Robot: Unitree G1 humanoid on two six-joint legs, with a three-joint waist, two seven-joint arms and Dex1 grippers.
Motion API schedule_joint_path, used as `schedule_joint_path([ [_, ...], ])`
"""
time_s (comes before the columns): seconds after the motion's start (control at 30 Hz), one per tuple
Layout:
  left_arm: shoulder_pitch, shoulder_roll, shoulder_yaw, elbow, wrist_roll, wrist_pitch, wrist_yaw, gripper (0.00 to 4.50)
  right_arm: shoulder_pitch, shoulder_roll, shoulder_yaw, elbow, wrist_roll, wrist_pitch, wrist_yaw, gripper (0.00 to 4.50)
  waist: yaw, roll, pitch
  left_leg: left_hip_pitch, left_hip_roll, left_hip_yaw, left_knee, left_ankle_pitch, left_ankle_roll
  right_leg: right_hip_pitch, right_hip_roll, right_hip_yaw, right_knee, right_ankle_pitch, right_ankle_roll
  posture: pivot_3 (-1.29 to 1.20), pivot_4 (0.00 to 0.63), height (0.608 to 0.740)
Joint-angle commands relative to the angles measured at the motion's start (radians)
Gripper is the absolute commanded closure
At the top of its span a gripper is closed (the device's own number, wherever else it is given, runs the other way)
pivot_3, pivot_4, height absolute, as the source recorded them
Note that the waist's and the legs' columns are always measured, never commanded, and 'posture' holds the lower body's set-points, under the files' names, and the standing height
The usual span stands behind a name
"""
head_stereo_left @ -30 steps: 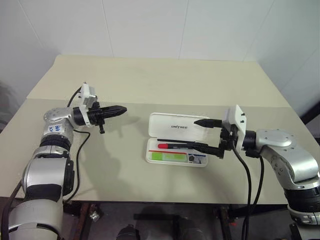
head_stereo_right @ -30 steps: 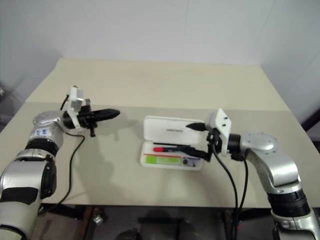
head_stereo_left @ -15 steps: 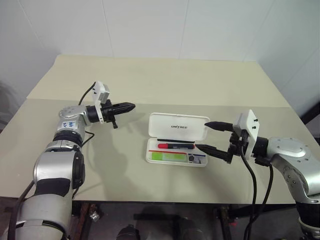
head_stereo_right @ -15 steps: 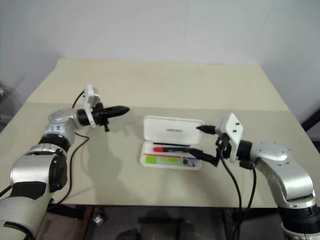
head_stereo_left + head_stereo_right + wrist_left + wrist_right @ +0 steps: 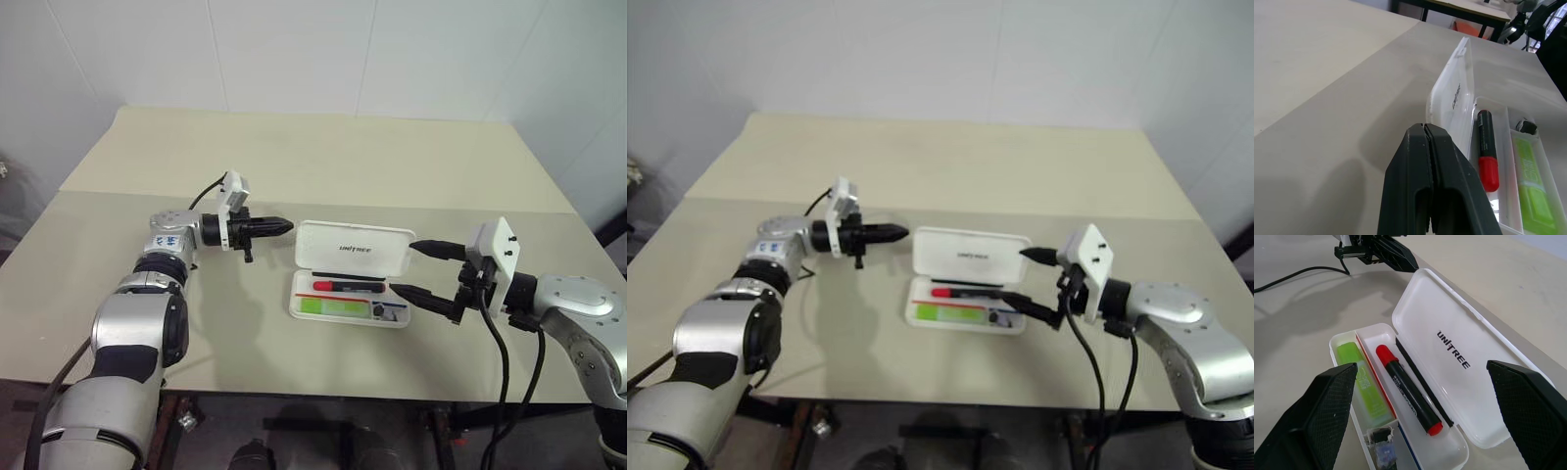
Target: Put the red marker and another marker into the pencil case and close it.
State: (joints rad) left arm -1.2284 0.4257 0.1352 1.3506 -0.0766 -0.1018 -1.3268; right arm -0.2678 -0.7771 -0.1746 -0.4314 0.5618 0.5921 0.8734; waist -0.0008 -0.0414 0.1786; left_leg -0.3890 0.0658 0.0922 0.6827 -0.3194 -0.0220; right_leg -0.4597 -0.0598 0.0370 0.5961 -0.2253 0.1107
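The white pencil case (image 5: 353, 245) lies open mid-table, its lettered lid tilted back. In its tray lie the red marker (image 5: 345, 286), with a black barrel and red cap, and the lime-green highlighter (image 5: 333, 306) in the nearer compartment. My left gripper (image 5: 284, 227) is shut and empty, pointing level at the lid's left end with a small gap; its wrist view shows the lid (image 5: 1449, 103) and the marker (image 5: 1486, 147) just past its tips. My right gripper (image 5: 404, 266) stands open at the case's right end, holding nothing, its fingers (image 5: 1327, 416) framing the tray.
A small dark stubby object (image 5: 1382, 440) sits in the right end of the tray beside the highlighter. The case rests on a beige table (image 5: 294, 157) with white walls behind. A black cable (image 5: 1293, 274) trails from my left wrist across the table.
My shut left gripper has swung right, from well left of the case to close beside the lid's left end. The right gripper has drawn back slightly from over the tray, still open.
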Motion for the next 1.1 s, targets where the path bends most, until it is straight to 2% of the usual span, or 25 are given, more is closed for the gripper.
schedule_joint_path([
  [0.03,-0.022,-0.011,0.015,0.0,0.013,0.01,0.028,4.49,0.005,-0.02,-0.046,-0.051,0.02,-0.002,-0.012,0.0,0.0,0.0,0.0,0.0,0.0,0.0,0.0,0.0,0.0,0.0,0.0,0.0,0.0,0.0,0.0,0.0,0.15,0.74],
  [0.27,-0.025,-0.017,0.026,0.005,0.043,0.02,0.178,4.49,0.001,-0.023,-0.045,-0.046,0.024,-0.007,-0.022,0.0,0.0,0.0,0.0,0.0,0.0,0.0,0.0,0.0,0.0,0.0,0.0,0.0,0.0,0.0,0.0,0.0,0.15,0.74],
  [0.57,-0.036,-0.063,0.028,0.004,0.054,0.012,0.169,4.49,-0.006,-0.02,-0.033,-0.049,0.022,-0.006,-0.031,0.0,0.002,0.0,0.0,0.0,0.0,0.0,0.0,0.0,0.0,0.0,0.0,0.0,0.0,0.0,0.001,0.0,0.15,0.74],
  [0.77,-0.047,-0.088,0.027,0.0,0.044,0.017,0.029,4.49,0.004,-0.022,-0.039,-0.052,0.024,-0.008,-0.032,0.0,0.001,0.0,0.0,0.0,0.0,0.0,0.0,0.0,0.0,0.0,0.0,0.0,0.0,0.0,0.001,0.0,0.15,0.74],
  [1.1,-0.05,-0.094,-0.045,-0.017,0.091,-0.016,-0.26,4.49,-0.01,-0.031,-0.03,-0.013,0.014,-0.029,-0.001,0.0,0.001,0.0,0.0,0.0,0.0,0.0,0.0,0.0,0.0,0.001,0.0,0.0,0.0,0.0,0.001,0.0,0.15,0.74],
])
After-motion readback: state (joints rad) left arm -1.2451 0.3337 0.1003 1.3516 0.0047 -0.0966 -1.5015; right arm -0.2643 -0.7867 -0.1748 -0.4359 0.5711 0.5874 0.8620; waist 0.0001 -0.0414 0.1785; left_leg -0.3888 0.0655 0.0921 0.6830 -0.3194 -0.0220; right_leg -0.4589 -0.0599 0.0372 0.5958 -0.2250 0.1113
